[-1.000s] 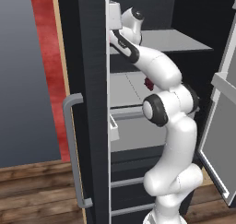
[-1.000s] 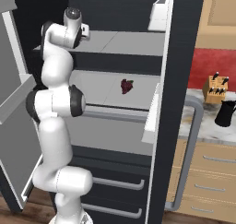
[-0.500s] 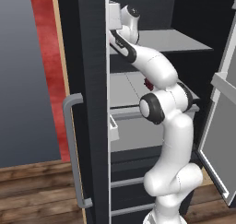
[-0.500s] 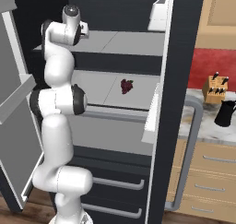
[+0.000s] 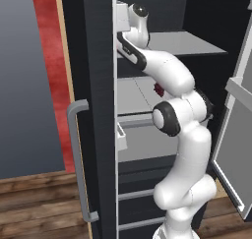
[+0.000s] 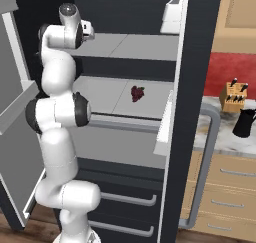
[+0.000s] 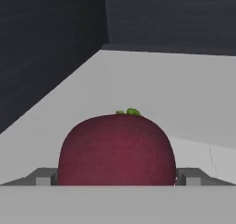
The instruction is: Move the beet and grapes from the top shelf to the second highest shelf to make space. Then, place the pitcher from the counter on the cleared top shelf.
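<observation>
Currently, findings as follows.

Grapes: the grapes (image 6: 137, 93) lie on the second highest shelf (image 6: 100, 94), toward the middle of its floor. I judge that part of the task done.

Beet: the beet (image 7: 117, 149) sits directly in front of my hand camera, between my two finger tips (image 7: 44, 178), with the pale floor of the top shelf (image 7: 161, 89) stretching away behind it. From the base views my wrist is reaching in at top-shelf height, so the beet is still up there and not yet moved down.

Hand: my hand (image 7: 117, 179) has one tip on either side of the beet, close against its flanks. Whether they are pressing on it or merely flanking it I cannot tell, and I cannot tell whether the beet rests on the shelf or is lifted off it.

Pitcher: the pitcher (image 6: 245, 123) stands on the counter (image 6: 215, 137) to the right of the fridge, just below the knife block (image 6: 233, 96), untouched.

Top shelf, wider look: in the right base view its visible floor (image 6: 130, 46) carries nothing.

Progress, my judgement: one of three transfers is complete. Remaining: carry the beet down to the second highest shelf, then fetch the pitcher and set it on the top shelf.
</observation>
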Motion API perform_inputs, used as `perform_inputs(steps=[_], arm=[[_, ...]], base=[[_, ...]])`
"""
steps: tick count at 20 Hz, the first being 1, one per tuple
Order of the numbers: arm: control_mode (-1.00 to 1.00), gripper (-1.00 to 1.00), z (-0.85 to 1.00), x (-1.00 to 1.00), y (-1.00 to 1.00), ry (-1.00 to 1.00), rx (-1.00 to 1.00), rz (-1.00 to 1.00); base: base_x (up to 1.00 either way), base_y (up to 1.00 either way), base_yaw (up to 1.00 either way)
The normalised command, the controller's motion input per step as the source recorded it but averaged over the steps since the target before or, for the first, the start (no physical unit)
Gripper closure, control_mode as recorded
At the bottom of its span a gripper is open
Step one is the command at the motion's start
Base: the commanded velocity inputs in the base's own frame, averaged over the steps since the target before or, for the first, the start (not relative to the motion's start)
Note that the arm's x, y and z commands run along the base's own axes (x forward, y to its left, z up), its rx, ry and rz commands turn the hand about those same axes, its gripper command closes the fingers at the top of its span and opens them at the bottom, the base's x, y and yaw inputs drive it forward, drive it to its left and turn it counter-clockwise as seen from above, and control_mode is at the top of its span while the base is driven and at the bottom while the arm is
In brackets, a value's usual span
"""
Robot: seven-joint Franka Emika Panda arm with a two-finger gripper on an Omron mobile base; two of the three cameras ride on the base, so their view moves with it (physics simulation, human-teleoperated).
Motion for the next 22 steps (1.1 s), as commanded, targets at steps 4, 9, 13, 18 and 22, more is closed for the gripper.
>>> perform_inputs(steps=[4, 9, 13, 18, 22], arm=[[-1.0, 1.0, -0.01, -0.92, -0.16, -0.12, -0.05, -0.07], [-1.0, 1.0, 0.0, -1.0, -0.54, -0.06, 0.0, -0.01], [-1.0, 1.0, 0.0, -1.0, -0.59, 0.0, 0.0, -0.01], [-1.0, 1.0, 0.0, -1.0, -0.66, -0.03, 0.0, 0.0], [-1.0, 1.0, 0.0, -1.0, -0.58, 0.0, 0.0, 0.0]], base=[[0.0, 0.0, 0.0], [0.0, 0.0, 0.0], [0.0, 0.0, 0.0], [0.0, 0.0, 0.0], [0.0, 0.0, 0.0]])
